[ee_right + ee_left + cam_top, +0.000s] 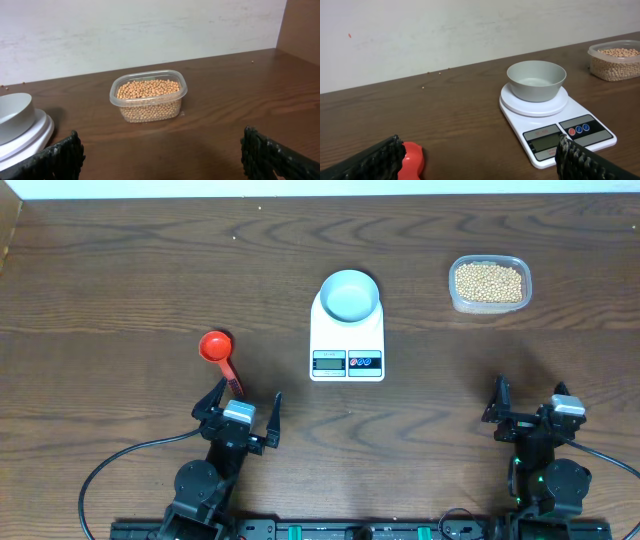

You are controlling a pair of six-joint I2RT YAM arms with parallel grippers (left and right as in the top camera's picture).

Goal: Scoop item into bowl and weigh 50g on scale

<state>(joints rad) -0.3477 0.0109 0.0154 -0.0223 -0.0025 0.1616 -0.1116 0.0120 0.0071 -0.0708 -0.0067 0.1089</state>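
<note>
Left fingers (pixel 210 402) stand spread wide and empty at the lower left of the overhead view, and right fingers (pixel 497 398) are likewise parted and hold nothing at the lower right, with the weighing job seemingly not yet begun. Nearly all the beans (pixel 489 282) sit in a clear tub (pixel 451 285) at upper right on the table (pixel 120 280), while the bowl (pixel 348 295) rests empty on the scale (pixel 347 340) at centre; its display is too small to read. A red scoop (pixel 216 346) lies untouched left of the scale, its handle end just above the left fingers and pointing between them. By the look of it every step remains: taking up the scoop, dipping into the tub, filling the bowl to 50g. From the right wrist, the tub sits mid-frame, well apart from the fingers in the bottom corners.
</note>
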